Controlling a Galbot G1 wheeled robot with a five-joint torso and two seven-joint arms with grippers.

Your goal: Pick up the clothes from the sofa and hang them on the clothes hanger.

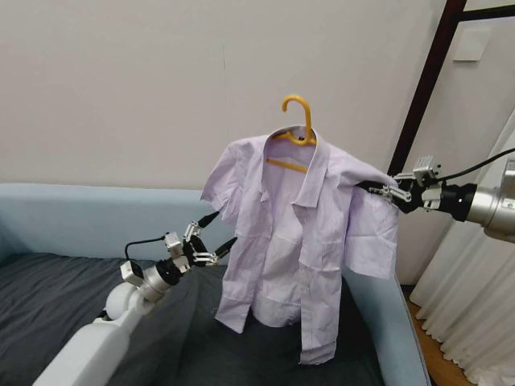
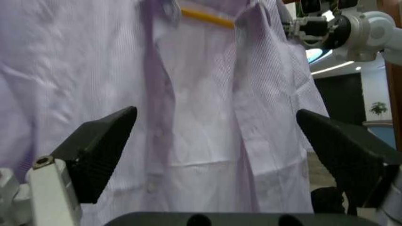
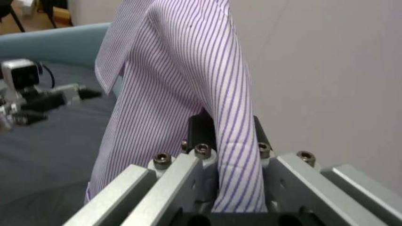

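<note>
A lilac striped shirt (image 1: 290, 233) hangs open-fronted on a yellow hanger (image 1: 294, 133) above the sofa. My right gripper (image 1: 376, 190) is shut on the shirt's right shoulder and sleeve; in the right wrist view the shirt fabric (image 3: 188, 84) is pinched between the black fingers (image 3: 199, 129). My left gripper (image 1: 216, 252) is open, level with the shirt's lower left edge and just short of it. In the left wrist view its black fingers (image 2: 100, 146) stand wide apart with the shirt (image 2: 188, 117) beyond them and nothing between them. The right gripper (image 2: 295, 28) also shows there.
A pale blue sofa (image 1: 72, 217) with a dark grey seat (image 1: 56, 314) lies below the shirt. A dark wooden pole (image 1: 422, 88) rises behind my right arm. White curtains (image 1: 475, 314) hang at the right, with wooden floor (image 1: 430, 354) beside the sofa's end.
</note>
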